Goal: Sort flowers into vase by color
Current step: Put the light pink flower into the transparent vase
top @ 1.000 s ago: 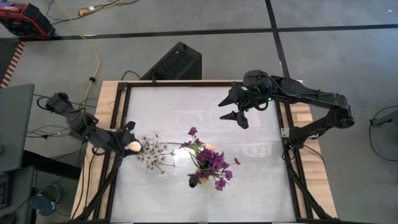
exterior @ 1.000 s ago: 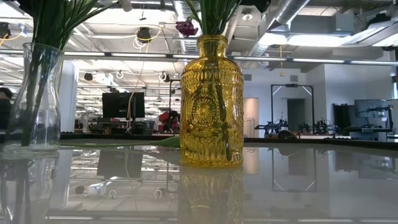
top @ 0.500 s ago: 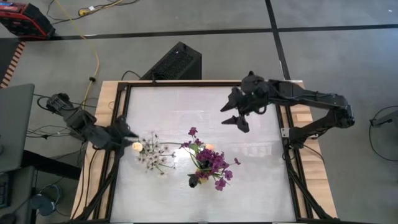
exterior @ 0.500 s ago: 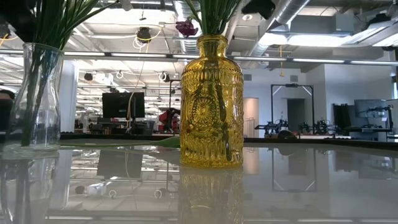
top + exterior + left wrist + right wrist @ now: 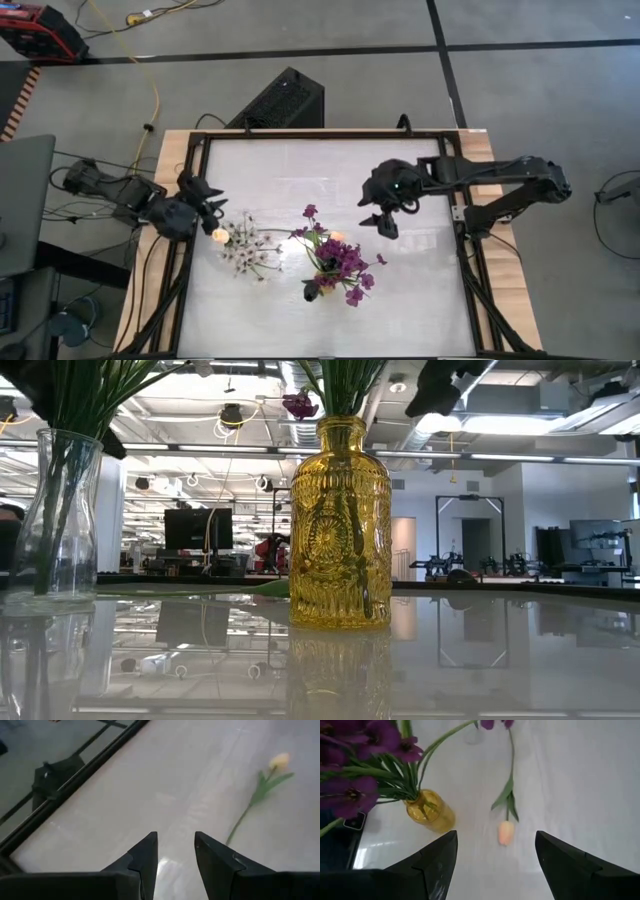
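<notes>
A yellow glass vase [image 5: 322, 280] [image 5: 340, 525] holds purple flowers [image 5: 348, 262]. Left of it, a clear vase [image 5: 60, 510] holds a spray of white blossoms [image 5: 250, 252] and a peach tulip [image 5: 220, 235]. Another peach tulip [image 5: 338, 237] [image 5: 505, 832] lies flat on the table between the vases' far sides, and it also shows in the left wrist view [image 5: 279, 761]. My right gripper [image 5: 380, 222] [image 5: 496, 836] hangs open above and to the right of that lying tulip. My left gripper [image 5: 207, 190] [image 5: 175, 845] stands open and empty at the table's left edge, just beyond the clear vase.
The white tabletop has a dark frame [image 5: 195, 170] and wooden side strips [image 5: 495, 240]. There is bare table right of the yellow vase and along the far edge. A black box [image 5: 285, 100] stands on the floor beyond the far edge.
My left gripper has drawn back from the peach tulip in the clear vase toward the table's far left and turned about; the tulip stays in the vase. My right gripper has come down and toward the near edge, closer to the tulip lying on the table.
</notes>
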You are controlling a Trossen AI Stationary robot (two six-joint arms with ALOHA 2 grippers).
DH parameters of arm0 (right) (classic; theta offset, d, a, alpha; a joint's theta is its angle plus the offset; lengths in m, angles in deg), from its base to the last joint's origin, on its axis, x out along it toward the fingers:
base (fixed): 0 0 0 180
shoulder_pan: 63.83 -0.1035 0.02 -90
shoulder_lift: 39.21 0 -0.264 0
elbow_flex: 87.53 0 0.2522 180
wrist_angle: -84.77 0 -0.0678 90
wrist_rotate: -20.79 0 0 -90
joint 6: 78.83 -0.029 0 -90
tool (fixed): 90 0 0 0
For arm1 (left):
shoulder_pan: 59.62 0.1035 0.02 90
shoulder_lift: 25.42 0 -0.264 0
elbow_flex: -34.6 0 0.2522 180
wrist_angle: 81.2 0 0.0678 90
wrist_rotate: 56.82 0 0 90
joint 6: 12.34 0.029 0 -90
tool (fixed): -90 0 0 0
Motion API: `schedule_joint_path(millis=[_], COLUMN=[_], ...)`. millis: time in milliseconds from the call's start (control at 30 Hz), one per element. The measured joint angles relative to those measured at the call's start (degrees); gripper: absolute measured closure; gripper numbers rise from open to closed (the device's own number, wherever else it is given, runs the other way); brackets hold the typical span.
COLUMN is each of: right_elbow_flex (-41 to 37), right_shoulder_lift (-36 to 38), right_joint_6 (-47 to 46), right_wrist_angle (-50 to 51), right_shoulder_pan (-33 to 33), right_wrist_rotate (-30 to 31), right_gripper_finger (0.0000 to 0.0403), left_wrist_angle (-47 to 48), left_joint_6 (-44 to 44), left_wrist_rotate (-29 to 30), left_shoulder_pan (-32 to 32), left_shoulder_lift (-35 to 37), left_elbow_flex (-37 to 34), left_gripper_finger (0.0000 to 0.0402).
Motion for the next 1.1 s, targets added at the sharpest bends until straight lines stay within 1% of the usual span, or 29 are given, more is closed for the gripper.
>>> schedule_joint_path(millis=[100, 200, 233, 367, 433, 567, 667, 733, 800, 867, 1000, 1100], right_elbow_flex=[-1.02, -1.70, -1.82, -2.20, -2.21, -2.21, -2.21, -2.21, -2.21, -2.21, -2.21, -2.21], right_shoulder_lift=[-0.03, -0.04, -0.04, -0.04, -0.04, -0.04, -0.04, -0.04, -0.04, -0.04, -0.04, -0.04], right_joint_6=[-0.09, -0.88, -1.41, -3.04, -3.77, -4.65, -5.05, -6.04, -7.03, -7.91, -9.58, -10.41], right_wrist_angle=[-1.29, -2.08, -1.97, -1.95, -2.01, -2.14, -2.14, -2.18, -2.17, -2.16, -2.16, -2.16], right_shoulder_pan=[-2.29, -4.22, -4.82, -6.89, -8.04, -10.54, -12.47, -13.76, -15.37, -16.97, -19.67, -21.51], right_wrist_rotate=[0.96, 2.41, 2.91, 3.68, 3.77, 5.76, 8.55, 10.46, 12.48, 14.15, 15.66, 17.87], right_gripper_finger=[0.0111, 0.0111, 0.0111, 0.0111, 0.0111, 0.0111, 0.0111, 0.0111, 0.0111, 0.0111, 0.0111, 0.0111], left_wrist_angle=[-7.08, -15.09, -16.67, -18.17, -19.86, -27.13, -31.78, -33.95, -36.51, -37.97, -40.76, -41.04], left_joint_6=[7.54, 18.10, 21.07, 30.10, 33.95, 41.28, 44.46, 45.71, 46.85, 48.17, 48.79, 50.45], left_wrist_rotate=[-3.97, -8.06, -8.28, -6.71, -9.08, -16.76, -27.35, -35.26, -41.70, -44.68, -45.85, -46.41], left_shoulder_pan=[4.81, 9.44, 11.05, 18.93, 23.16, 32.28, 39.12, 42.12, 43.38, 43.64, 42.46, 41.34], left_shoulder_lift=[-0.17, -0.09, -0.13, -2.67, -4.81, -10.67, -17.06, -21.74, -26.02, -30.19, -37.58, -43.09], left_elbow_flex=[0.00, 1.51, 2.55, 6.50, 7.35, 7.82, 7.82, 7.72, 7.72, 7.74, 7.74, 7.74], left_gripper_finger=[0.0285, 0.0285, 0.0285, 0.0285, 0.0285, 0.0285, 0.0285, 0.0285, 0.0285, 0.0285, 0.0285, 0.0285])
